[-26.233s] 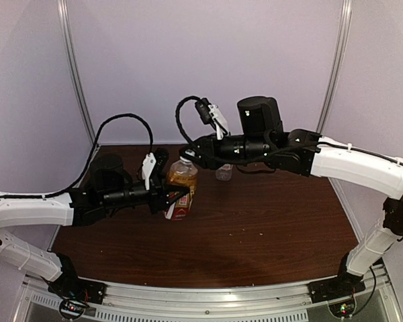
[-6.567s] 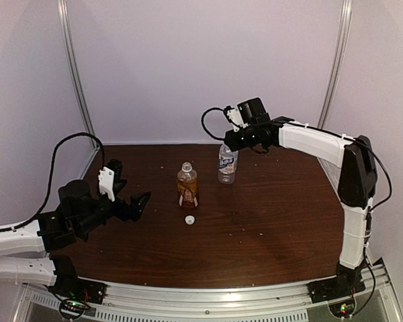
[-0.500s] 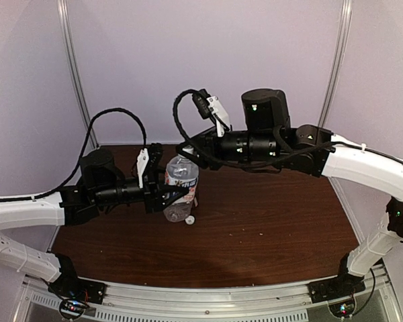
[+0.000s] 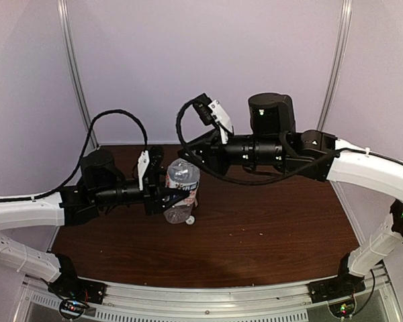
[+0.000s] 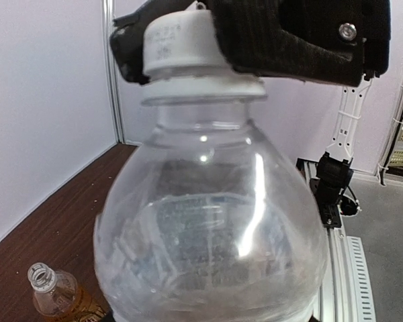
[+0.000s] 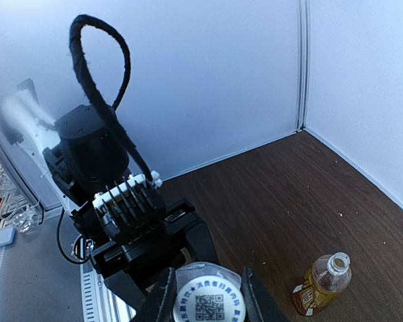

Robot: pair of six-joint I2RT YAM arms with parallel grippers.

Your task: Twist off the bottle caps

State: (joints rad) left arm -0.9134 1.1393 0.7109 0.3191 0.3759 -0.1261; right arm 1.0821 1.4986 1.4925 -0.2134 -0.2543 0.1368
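bottle cap (image 6: 209, 306), white, bears blue qr print.

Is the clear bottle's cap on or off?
On: the white cap sits atop the clear bottle, right gripper shut around it. How loose, cannot tell.

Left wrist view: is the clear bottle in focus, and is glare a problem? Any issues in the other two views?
Left wrist: the clear bottle fills the frame, slightly soft, with bright glare streaks on its shoulder. Right wrist: the printed top of the cap is sharp; the left edge looks hazy. Top external: soft overall, frame posts bowed by the lens.
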